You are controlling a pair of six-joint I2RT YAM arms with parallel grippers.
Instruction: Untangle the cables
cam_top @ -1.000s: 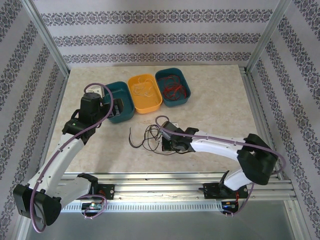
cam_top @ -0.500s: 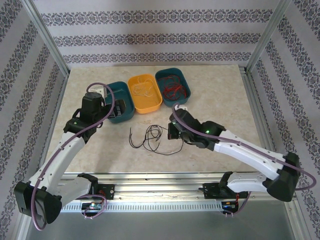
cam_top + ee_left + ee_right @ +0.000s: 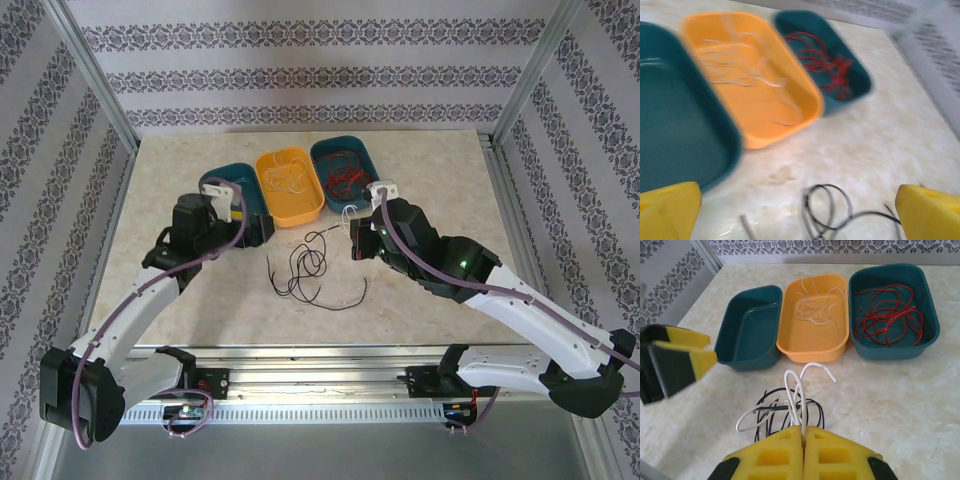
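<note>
You have the right jaws pinching a white cable (image 3: 812, 365) above the black cables (image 3: 772, 409) on the tabletop (image 3: 890, 400), while the left jaws stand spread.

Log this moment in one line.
right gripper: shut on white cable | left gripper: open, empty | black cables: loose on table

Cream marbled table (image 3: 450, 190); at its far side the left tray (image 3: 747, 335) and right tray (image 3: 890, 352) are teal, the middle tray (image 3: 810, 340) orange-yellow. Red cables (image 3: 886, 315) are in the right tray, white cables (image 3: 815, 307) in the middle one; nearer are black cables (image 3: 305, 268) and one white cable (image 3: 801, 390). The left gripper (image 3: 799, 211) and right gripper (image 3: 804, 432) have yellow fingers, and the walls (image 3: 300, 75) are white with bands of grey-purple floral pattern.
</note>
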